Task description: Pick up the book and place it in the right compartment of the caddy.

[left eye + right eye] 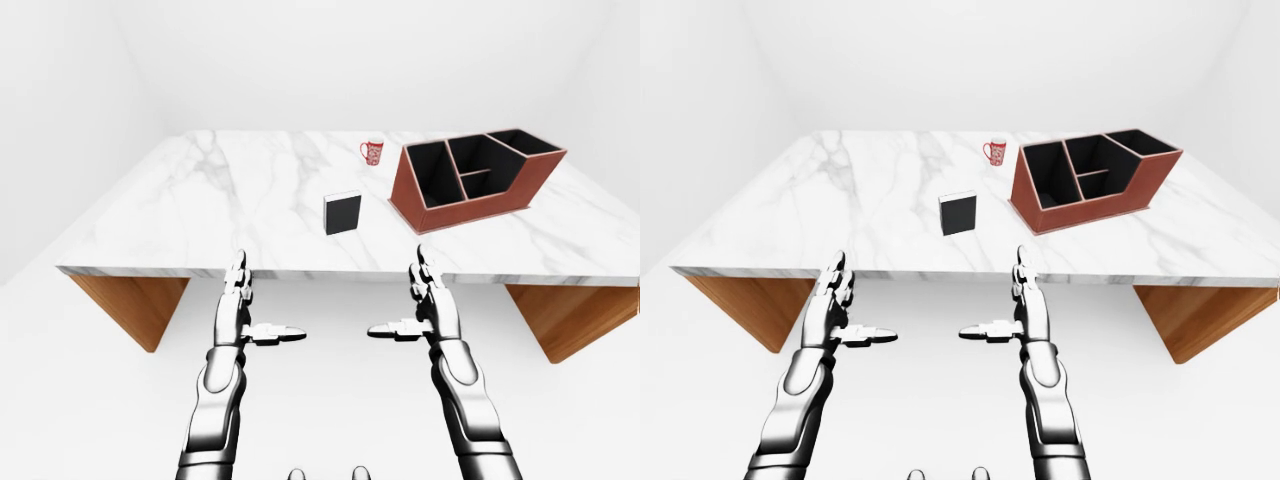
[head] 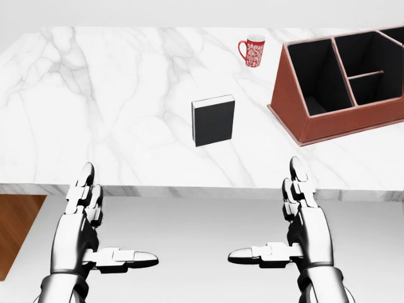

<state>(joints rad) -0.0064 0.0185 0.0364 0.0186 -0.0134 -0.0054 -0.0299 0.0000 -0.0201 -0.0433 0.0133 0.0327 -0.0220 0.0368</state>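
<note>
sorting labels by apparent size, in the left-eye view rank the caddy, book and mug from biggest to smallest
1. caddy, by far the largest in the left-eye view.
2. book, clearly smaller than the caddy.
3. mug, the smallest; it sits higher in the view than the book, so distance may shrink it a little.

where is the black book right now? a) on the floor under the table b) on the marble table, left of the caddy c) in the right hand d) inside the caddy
b, the book stands on the marble table, apart from the caddy and to its left in the head view, below the red mug; both the left hand and right hand are open and empty, short of the table edge.
</note>
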